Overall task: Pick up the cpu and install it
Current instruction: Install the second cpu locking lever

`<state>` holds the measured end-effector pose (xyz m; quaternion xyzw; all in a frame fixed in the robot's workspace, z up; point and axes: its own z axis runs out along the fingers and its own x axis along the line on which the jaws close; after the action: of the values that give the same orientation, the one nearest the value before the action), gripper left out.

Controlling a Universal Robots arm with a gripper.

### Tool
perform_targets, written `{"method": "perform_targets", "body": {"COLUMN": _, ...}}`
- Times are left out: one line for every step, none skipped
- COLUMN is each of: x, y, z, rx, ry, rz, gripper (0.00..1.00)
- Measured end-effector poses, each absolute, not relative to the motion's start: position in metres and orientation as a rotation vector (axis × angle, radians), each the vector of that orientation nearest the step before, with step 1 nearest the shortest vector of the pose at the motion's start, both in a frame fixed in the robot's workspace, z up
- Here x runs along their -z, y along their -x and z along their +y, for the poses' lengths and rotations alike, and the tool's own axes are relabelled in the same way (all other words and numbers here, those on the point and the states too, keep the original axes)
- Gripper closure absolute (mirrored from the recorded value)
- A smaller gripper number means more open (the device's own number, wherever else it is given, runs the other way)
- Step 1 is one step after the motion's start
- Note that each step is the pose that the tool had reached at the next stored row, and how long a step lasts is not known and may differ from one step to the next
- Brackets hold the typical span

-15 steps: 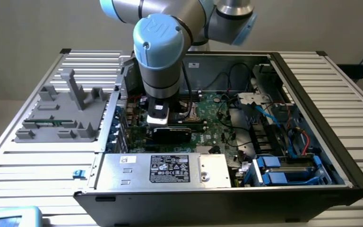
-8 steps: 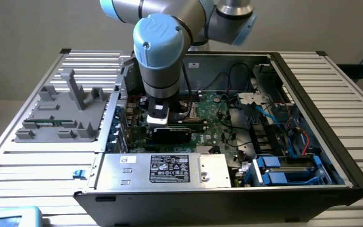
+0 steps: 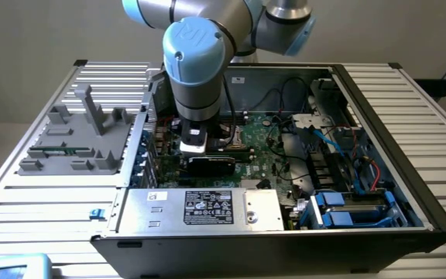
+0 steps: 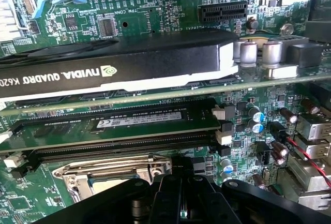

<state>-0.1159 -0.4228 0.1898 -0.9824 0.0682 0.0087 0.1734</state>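
My gripper hangs low inside the open computer case, just over the green motherboard. In the wrist view its black fingers stand pressed together, and the gripper is shut right beside the silver metal frame of the processor socket. I cannot tell whether anything sits between the fingers. Beyond the socket lie a memory stick and a black NVIDIA graphics card.
A silver power supply box with a white label lies at the case's near edge. Cables and blue drive bays fill the exterior view's right. A grey fixture tray rests on the slatted table at the exterior view's left.
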Motion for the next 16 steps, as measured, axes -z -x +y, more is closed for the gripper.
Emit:
{"method": "perform_targets", "body": {"x": -0.1899, "y": 0.1160, "z": -0.4229, "rx": -0.025, "ry": 2.786, "rz": 0.193, "gripper": 0.89}}
{"method": "perform_targets", "body": {"x": -0.1899, "y": 0.1160, "z": -0.4230, "rx": -0.025, "ry": 2.786, "rz": 0.193, "gripper": 0.89}}
{"method": "perform_targets", "body": {"x": -0.1898, "y": 0.1161, "z": -0.4234, "rx": -0.025, "ry": 2.786, "rz": 0.194, "gripper": 0.89}}
{"method": "perform_targets", "body": {"x": -0.1898, "y": 0.1160, "z": -0.4237, "rx": -0.025, "ry": 2.786, "rz": 0.193, "gripper": 0.89}}
{"method": "perform_targets", "body": {"x": -0.1898, "y": 0.1160, "z": -0.4241, "rx": -0.025, "ry": 2.786, "rz": 0.193, "gripper": 0.89}}
{"method": "perform_targets", "body": {"x": -0.1899, "y": 0.1160, "z": -0.4245, "rx": -0.025, "ry": 2.786, "rz": 0.193, "gripper": 0.89}}
{"method": "perform_targets", "body": {"x": -0.1898, "y": 0.1160, "z": -0.4249, "rx": -0.025, "ry": 2.786, "rz": 0.193, "gripper": 0.89}}
{"method": "perform_targets", "body": {"x": -0.1898, "y": 0.1160, "z": -0.4254, "rx": -0.025, "ry": 2.786, "rz": 0.193, "gripper": 0.89}}
{"method": "perform_targets", "body": {"x": -0.1898, "y": 0.1160, "z": -0.4258, "rx": -0.025, "ry": 2.786, "rz": 0.193, "gripper": 0.89}}
{"method": "perform_targets", "body": {"x": -0.1899, "y": 0.1160, "z": -0.4260, "rx": -0.025, "ry": 2.786, "rz": 0.193, "gripper": 0.89}}
{"method": "perform_targets", "body": {"x": -0.1899, "y": 0.1160, "z": -0.4262, "rx": -0.025, "ry": 2.786, "rz": 0.193, "gripper": 0.89}}
{"method": "perform_targets", "body": {"x": -0.1902, "y": 0.1160, "z": -0.4264, "rx": -0.025, "ry": 2.786, "rz": 0.193, "gripper": 0.89}}
{"method": "perform_targets", "body": {"x": -0.1910, "y": 0.1160, "z": -0.4265, "rx": -0.025, "ry": 2.786, "rz": 0.193, "gripper": 0.89}}
{"method": "perform_targets", "body": {"x": -0.1925, "y": 0.1159, "z": -0.4266, "rx": -0.025, "ry": 2.786, "rz": 0.193, "gripper": 0.89}}
{"method": "perform_targets", "body": {"x": -0.1946, "y": 0.1159, "z": -0.4265, "rx": -0.024, "ry": 2.786, "rz": 0.193, "gripper": 0.89}}
{"method": "perform_targets", "body": {"x": -0.1971, "y": 0.1160, "z": -0.4266, "rx": -0.025, "ry": 2.786, "rz": 0.193, "gripper": 0.89}}
